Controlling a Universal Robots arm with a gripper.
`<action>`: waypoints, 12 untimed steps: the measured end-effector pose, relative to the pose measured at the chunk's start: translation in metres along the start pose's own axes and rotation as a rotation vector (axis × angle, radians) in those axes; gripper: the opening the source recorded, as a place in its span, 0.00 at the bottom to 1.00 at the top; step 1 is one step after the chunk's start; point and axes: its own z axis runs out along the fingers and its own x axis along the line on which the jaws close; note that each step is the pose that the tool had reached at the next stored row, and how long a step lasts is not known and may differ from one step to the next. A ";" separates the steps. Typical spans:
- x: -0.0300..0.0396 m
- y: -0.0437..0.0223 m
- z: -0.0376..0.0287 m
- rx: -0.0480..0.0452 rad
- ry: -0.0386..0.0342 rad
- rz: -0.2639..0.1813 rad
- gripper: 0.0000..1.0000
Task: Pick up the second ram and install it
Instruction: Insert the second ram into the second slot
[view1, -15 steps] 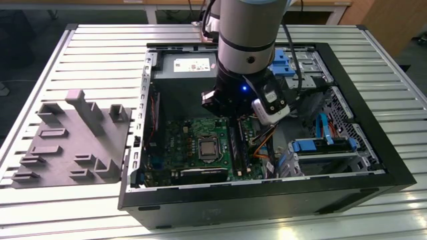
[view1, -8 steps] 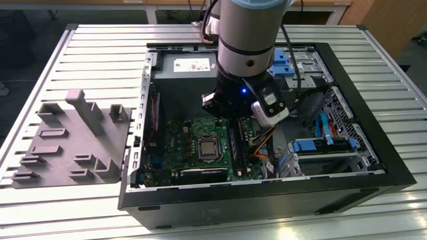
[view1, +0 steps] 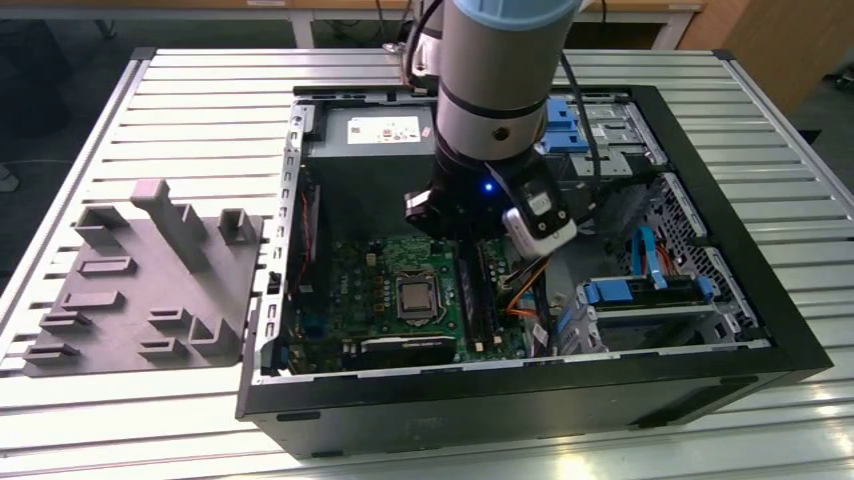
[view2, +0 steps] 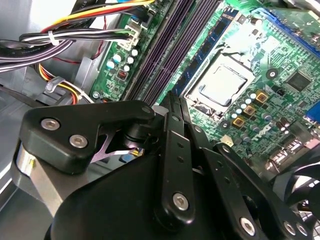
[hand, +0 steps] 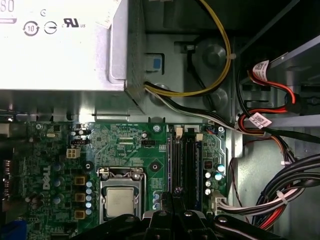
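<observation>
Clenched tip to tip, on a ram or not I cannot tell, the fingers (view2: 174, 125) sit over the memory slots (view2: 165, 45), which run lengthwise straight ahead.

Exterior view looks steeply down on the open computer case (view1: 534, 400); both wrist views (much nearer) share its motherboard (hand: 125, 145) (view2: 280, 65).
</observation>
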 end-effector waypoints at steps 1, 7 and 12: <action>-0.0003 0.0000 0.0005 -0.0001 0.0000 0.000 0.12; -0.0031 -0.0001 0.0032 -0.0001 0.0000 0.000 0.12; -0.0045 -0.0003 0.0057 0.0000 0.0000 0.000 0.12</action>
